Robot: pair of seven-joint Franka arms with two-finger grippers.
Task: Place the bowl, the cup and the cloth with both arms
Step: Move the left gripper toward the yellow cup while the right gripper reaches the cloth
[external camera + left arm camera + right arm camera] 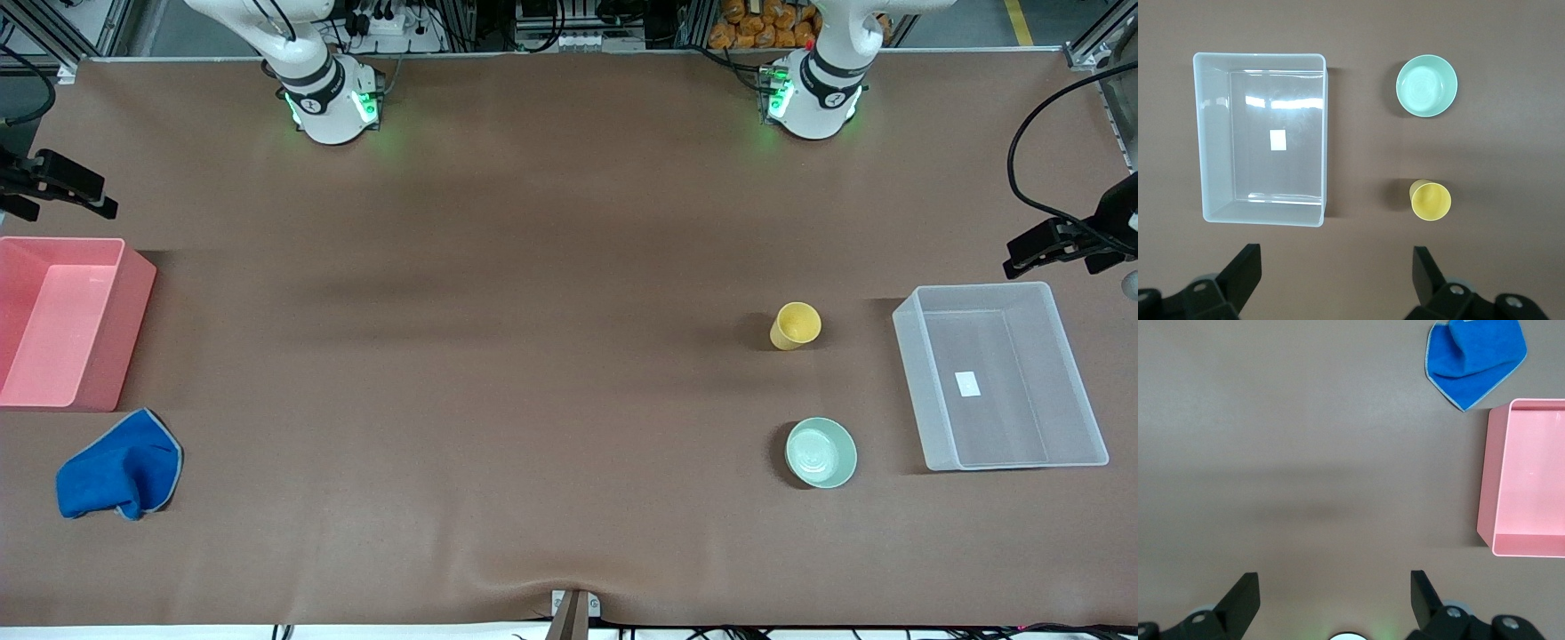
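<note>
The small, glossy, pale mint-green round bowl (821,452) sits upright on the tabletop toward the left arm's end, and nothing lies in it. The plain yellow handleless cup (795,325) stands farther from the front camera than the bowl, well apart from it, its mouth open upward. Both stand near a clear, shallow rectangular plastic bin (1080,373) that lies closer still to the left arm's end; a small white label shows on its floor. The soft bright blue cloth with a thin grey edge trim (120,465) lies crumpled at the right arm's end of the tabletop, just nearer the front camera than a pink rectangular plastic bin (129,329), close to one of its corners without clearly touching it.

The left gripper (1337,277) hangs high over bare tabletop near the clear bin and the cup, its black jaws spread wide and holding nothing. The right gripper (1335,600) hangs high over bare tabletop near the pink bin, its jaws spread wide too, gripping nothing.

The brown matte tabletop (533,356) is covered by a sheet that ripples slightly at the edge nearest the front camera. Along the edge with the arm bases run aluminium frame rails, cables and some orange objects, too small to identify. The grippers' black jaws hang over both ends of the tabletop.

Count: one bowl, one cup, one cloth, two bins, two white arms with green-lit bases.
</note>
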